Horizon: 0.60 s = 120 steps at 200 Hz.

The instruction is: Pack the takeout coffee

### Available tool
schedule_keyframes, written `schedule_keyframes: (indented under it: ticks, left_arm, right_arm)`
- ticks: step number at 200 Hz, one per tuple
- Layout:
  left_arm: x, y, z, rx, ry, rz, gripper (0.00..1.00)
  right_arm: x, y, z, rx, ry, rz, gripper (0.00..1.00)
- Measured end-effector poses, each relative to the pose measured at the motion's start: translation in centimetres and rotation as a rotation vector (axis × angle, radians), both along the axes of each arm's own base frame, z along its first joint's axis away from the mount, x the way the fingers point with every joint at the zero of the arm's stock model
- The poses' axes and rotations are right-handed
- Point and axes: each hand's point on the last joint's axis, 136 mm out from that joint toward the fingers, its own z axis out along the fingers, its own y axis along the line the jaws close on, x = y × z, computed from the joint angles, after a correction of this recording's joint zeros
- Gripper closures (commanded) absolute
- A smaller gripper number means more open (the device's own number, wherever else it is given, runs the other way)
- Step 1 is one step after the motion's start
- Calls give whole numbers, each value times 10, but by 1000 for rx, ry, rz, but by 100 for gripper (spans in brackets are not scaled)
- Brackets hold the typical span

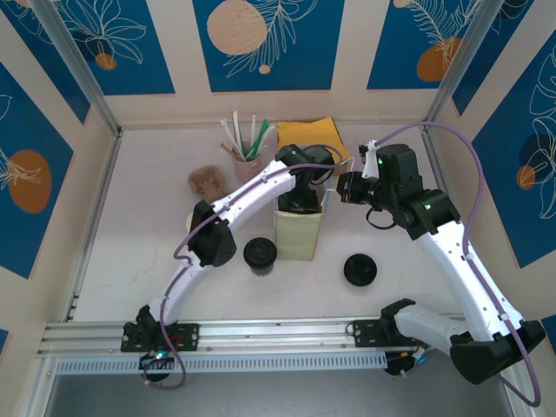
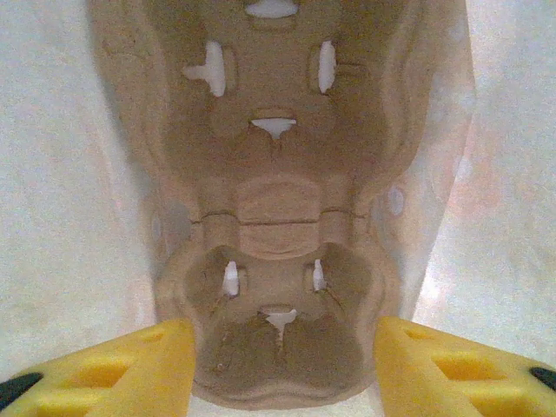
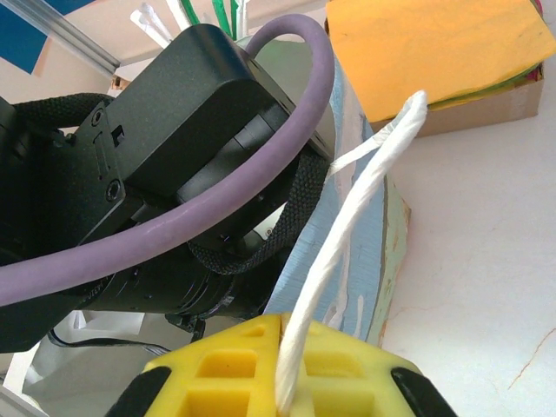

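The takeout coffee (image 1: 260, 256), a small cup with a black lid on top, stands on the table left of the pale-yellow paper bag (image 1: 297, 230). My left gripper (image 2: 282, 360) is reaching down inside the bag, its yellow fingers (image 2: 130, 369) open and apart. Below them a brown pulp cup carrier (image 2: 278, 217) lies on the bag's bottom, free of both fingers. My right gripper (image 3: 295, 356) is shut on the bag's white handle (image 3: 365, 182) at the bag's right rim (image 1: 340, 187).
A loose black lid (image 1: 360, 269) lies on the table right of the bag. A pink cup of straws (image 1: 248, 156), a stack of yellow napkins (image 1: 308, 135) and a brown crumpled piece (image 1: 206, 181) sit toward the back wall.
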Motion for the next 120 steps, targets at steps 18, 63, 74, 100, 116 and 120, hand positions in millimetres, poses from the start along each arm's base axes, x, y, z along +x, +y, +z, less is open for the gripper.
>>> schedule_keyframes:
  ticks: [18,63,74,100,116,120]
  left_arm:
    - [0,0,0,0,0,2,44]
    - [0,0,1,-2,-1,5,43]
    - [0,0,2,-5,-3,5,43]
    - [2,-2,14,-33,-26,14,43]
    - [3,-4,25,-61,-45,27,43]
    - [4,-4,28,-68,-51,28,43]
  right_arm:
    - [0,1,0,3,1,4,93]
    - [0,1,0,3,1,4,93]
    - [0,1,0,3,1,4,93]
    - [0,1,-1,3,2,5,93]
    - [-1,1,-4,2,9,7,93]
    - [-1,1,-4,2,10,7,93]
